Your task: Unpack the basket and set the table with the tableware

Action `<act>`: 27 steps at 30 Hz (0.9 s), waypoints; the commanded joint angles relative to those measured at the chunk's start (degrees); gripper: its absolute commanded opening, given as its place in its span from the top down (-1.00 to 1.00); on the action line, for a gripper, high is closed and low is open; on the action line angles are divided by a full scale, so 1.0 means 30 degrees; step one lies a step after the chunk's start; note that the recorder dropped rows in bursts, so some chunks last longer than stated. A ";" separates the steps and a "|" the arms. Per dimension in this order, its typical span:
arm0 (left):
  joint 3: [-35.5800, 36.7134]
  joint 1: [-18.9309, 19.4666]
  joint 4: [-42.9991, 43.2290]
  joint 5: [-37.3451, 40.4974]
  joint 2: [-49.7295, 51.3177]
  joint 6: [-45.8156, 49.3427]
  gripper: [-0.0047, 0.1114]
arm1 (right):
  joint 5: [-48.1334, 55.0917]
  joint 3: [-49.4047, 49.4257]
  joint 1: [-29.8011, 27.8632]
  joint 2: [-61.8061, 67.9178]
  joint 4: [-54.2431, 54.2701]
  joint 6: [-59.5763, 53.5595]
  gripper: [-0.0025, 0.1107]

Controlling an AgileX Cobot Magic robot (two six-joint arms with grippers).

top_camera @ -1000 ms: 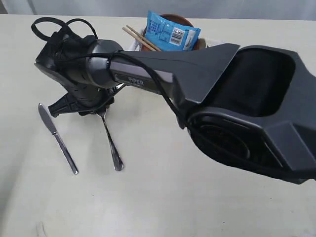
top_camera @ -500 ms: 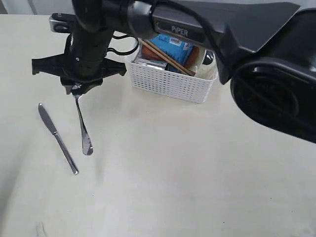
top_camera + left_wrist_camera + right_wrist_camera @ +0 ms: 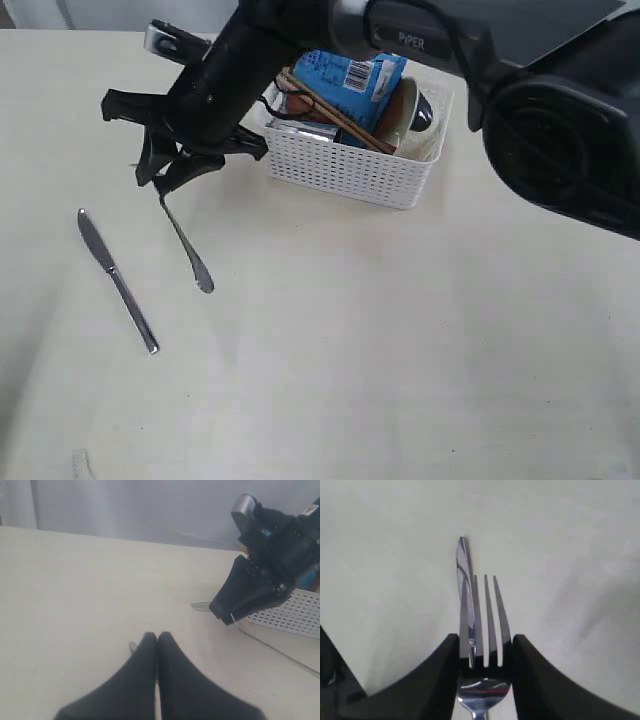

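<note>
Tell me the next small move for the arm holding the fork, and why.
Probably lower the right gripper and lay the fork flat on the table beside the knife: it hangs tilted, gripped near its tines, handle end down, and the knife already lies there.

The right arm [image 3: 430,45] stretched from the right side across to the left, its wrist bent so the right gripper [image 3: 160,180] pointed downward, fingers clamped on a fork [image 3: 186,248]. The left gripper [image 3: 157,639] had both fingers pressed together, seemingly empty.
</note>
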 commanded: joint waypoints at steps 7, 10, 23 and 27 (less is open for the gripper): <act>0.0053 0.0019 -0.0032 -0.0179 -0.0069 0.0010 0.92 | 0.1795 0.0063 -0.1089 0.1374 0.4883 -0.4779 0.96; 0.0053 0.0019 -0.0032 -0.0179 -0.0069 0.0010 0.92 | 0.1753 0.0063 -0.1089 0.1374 0.4883 -0.4785 0.96; 0.0053 0.0019 -0.0032 -0.0179 -0.0069 0.0010 0.92 | 0.1950 0.0063 -0.1089 0.1415 0.3693 -0.4741 0.04; 0.0053 0.0019 -0.0066 -0.0179 -0.0069 0.0010 0.92 | 0.1950 0.0063 -0.1125 0.1415 0.3693 -0.4741 0.04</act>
